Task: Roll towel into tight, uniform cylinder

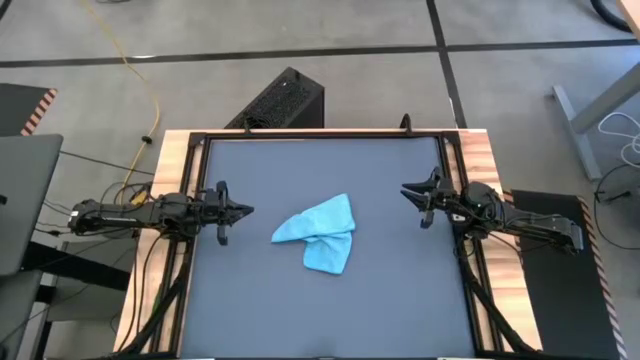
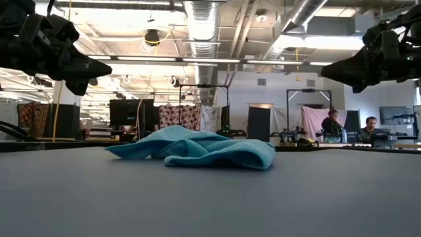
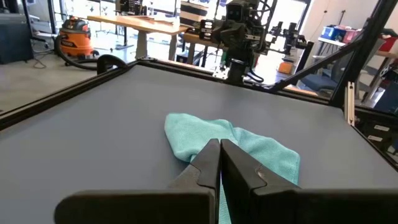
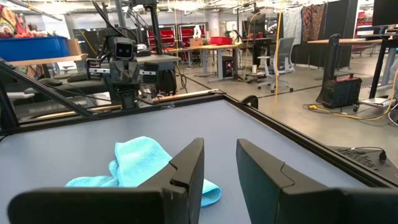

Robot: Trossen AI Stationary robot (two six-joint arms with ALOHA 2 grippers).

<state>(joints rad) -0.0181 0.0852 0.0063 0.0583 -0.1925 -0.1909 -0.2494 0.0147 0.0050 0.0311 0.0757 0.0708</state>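
towel (image 1: 322, 234) crumpled on dark grey tabletop (image 1: 260, 310)

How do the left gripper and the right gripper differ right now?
The left gripper has its fingers pressed together, while the right gripper has its fingers apart with a clear gap. The left gripper sits at the table's left edge, the right gripper at its right edge. Both are empty, raised above the table, and point inward at the crumpled towel.
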